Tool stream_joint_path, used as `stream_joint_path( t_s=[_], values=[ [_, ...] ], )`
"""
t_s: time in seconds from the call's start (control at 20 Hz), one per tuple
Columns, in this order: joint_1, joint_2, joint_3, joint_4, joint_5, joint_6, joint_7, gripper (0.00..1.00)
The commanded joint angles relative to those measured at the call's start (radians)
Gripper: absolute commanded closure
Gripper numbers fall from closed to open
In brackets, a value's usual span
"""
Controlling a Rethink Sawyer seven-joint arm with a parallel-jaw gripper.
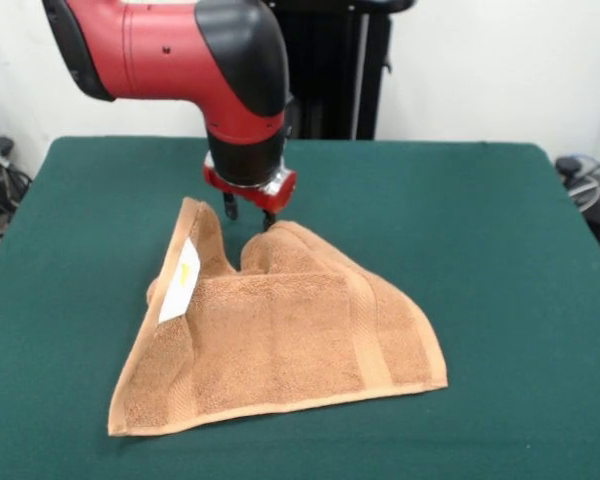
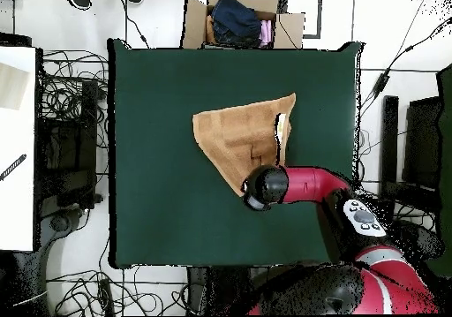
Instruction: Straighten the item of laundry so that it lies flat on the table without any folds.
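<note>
The orange-tan towel point(image 1: 280, 340) lies folded into a rough triangle on the dark green table point(image 1: 500, 260). Its far edge is humped up in two peaks, and the left flap is turned up and shows the white label point(image 1: 180, 280). My gripper point(image 1: 249, 214) hangs just behind the dip between the peaks. Its two black fingers stand apart with no cloth between them. In the overhead view the towel point(image 2: 243, 137) lies at the table's point(image 2: 159, 199) middle. The arm's wrist point(image 2: 267, 187) covers the towel's near corner and hides the gripper.
A cardboard box point(image 2: 196, 24) with dark and pink clothes stands beyond the table's far edge in the overhead view. Cables and equipment lie on the floor on both sides. Green table surface shows all round the towel.
</note>
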State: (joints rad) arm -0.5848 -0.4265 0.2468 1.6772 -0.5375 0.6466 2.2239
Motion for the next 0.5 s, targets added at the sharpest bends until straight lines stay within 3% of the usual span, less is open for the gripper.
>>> stream_joint_path(
  t_s=[0.05, 0.35, 0.5],
  values=[
    [0.09, -0.011, 0.055, -0.065, -0.012, 0.054, -0.064, 0.0],
    [0.136, -0.071, 0.04, -0.131, 0.041, 0.305, -0.119, 0.0],
    [0.13, -0.081, 0.046, -0.134, 0.044, 0.333, -0.126, 0.0]
  ],
)
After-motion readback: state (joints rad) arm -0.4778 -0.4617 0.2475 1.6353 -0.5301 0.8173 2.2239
